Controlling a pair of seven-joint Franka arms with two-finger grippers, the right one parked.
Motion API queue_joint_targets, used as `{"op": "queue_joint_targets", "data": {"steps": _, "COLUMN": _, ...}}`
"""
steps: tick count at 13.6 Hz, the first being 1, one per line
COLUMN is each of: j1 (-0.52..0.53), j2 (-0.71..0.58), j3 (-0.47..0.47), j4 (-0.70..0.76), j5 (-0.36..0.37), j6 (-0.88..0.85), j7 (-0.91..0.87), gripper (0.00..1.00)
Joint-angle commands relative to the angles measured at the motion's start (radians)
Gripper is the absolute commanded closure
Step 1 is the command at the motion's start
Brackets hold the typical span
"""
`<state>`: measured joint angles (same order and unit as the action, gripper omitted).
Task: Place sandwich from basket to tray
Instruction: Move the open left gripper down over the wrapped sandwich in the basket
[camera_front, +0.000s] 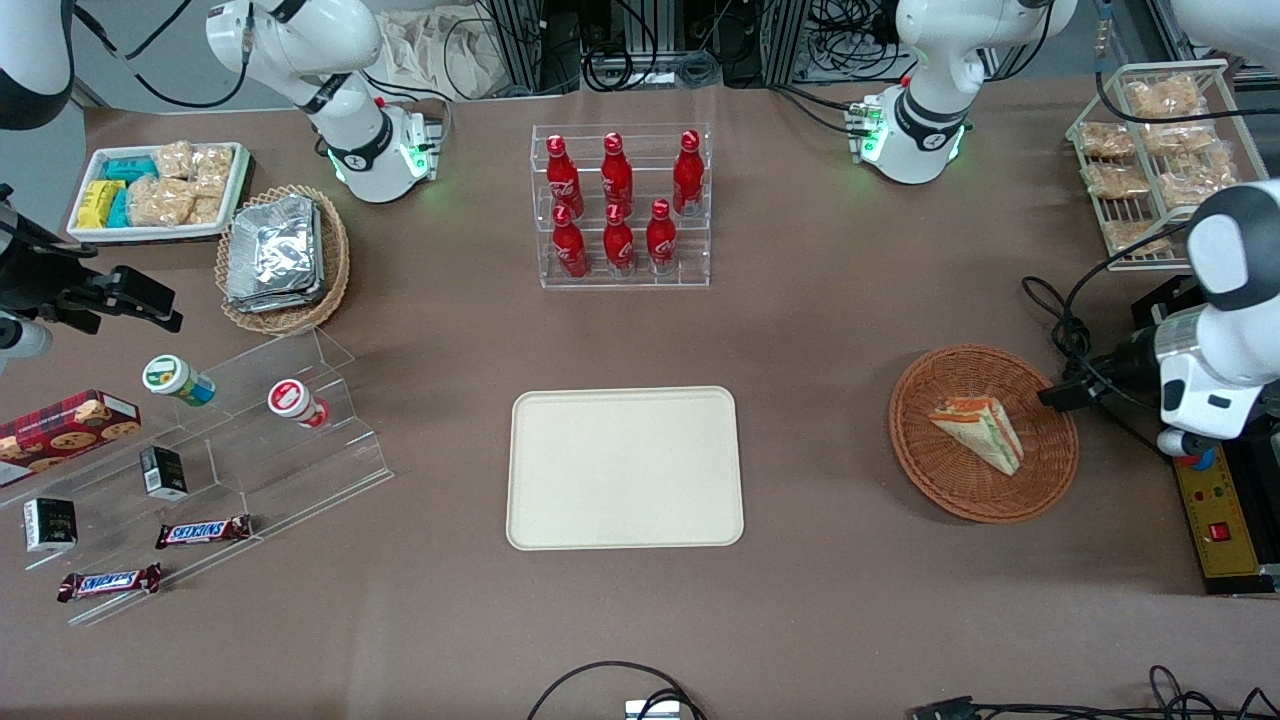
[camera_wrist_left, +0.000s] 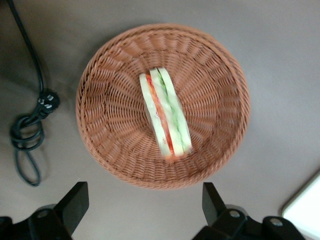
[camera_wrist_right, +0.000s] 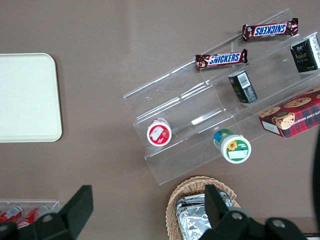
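Observation:
The sandwich (camera_front: 980, 430) is a pale bread wedge with orange-red and green filling. It lies in the round orange-brown wicker basket (camera_front: 935, 470) toward the working arm's end of the table. The left wrist view shows the sandwich (camera_wrist_left: 165, 120) on its side in the middle of the basket (camera_wrist_left: 105, 130). My left gripper (camera_front: 1062, 396) hovers high above the basket's rim on the working arm's side. It is open and empty (camera_wrist_left: 143, 195), with its jaws wide apart. The cream tray (camera_front: 625, 468) lies bare at the table's middle; its corner shows in the left wrist view (camera_wrist_left: 306, 209).
A clear rack of red bottles (camera_front: 620, 205) stands farther from the camera than the tray. A black cable (camera_wrist_left: 29, 127) lies coiled beside the basket. A yellow control box (camera_front: 1225, 505) and a wire rack of snack packets (camera_front: 1160, 150) stand at the working arm's end.

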<state>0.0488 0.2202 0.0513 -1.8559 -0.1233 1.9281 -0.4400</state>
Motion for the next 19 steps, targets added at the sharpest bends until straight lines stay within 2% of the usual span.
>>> {"op": "queue_joint_targets", "data": {"steps": 1, "j1": -0.027, "j2": -0.015, "j3": -0.010, "j4": -0.086, "j5": -0.006, "j6": 0.129, "j7": -0.201, "gripper": 0.00}}
{"op": "queue_joint_targets", "data": {"steps": 5, "j1": -0.116, "j2": 0.105, "j3": -0.008, "j4": -0.074, "j5": -0.003, "j6": 0.238, "j7": -0.379, "gripper": 0.01}}
{"op": "queue_joint_targets", "data": {"steps": 8, "j1": -0.127, "j2": 0.134, "j3": -0.008, "j4": -0.075, "j5": 0.046, "j6": 0.244, "j7": -0.436, "gripper": 0.00}}
{"op": "queue_joint_targets", "data": {"steps": 11, "j1": -0.126, "j2": 0.156, "j3": -0.007, "j4": -0.077, "j5": 0.074, "j6": 0.249, "j7": -0.430, "gripper": 0.01}}
{"op": "queue_joint_targets", "data": {"steps": 13, "j1": -0.124, "j2": 0.154, "j3": -0.007, "j4": -0.072, "j5": 0.167, "j6": 0.232, "j7": -0.425, "gripper": 0.01}}
{"op": "queue_joint_targets", "data": {"steps": 19, "j1": -0.118, "j2": 0.174, "j3": -0.007, "j4": -0.069, "j5": 0.177, "j6": 0.215, "j7": -0.433, "gripper": 0.01}}
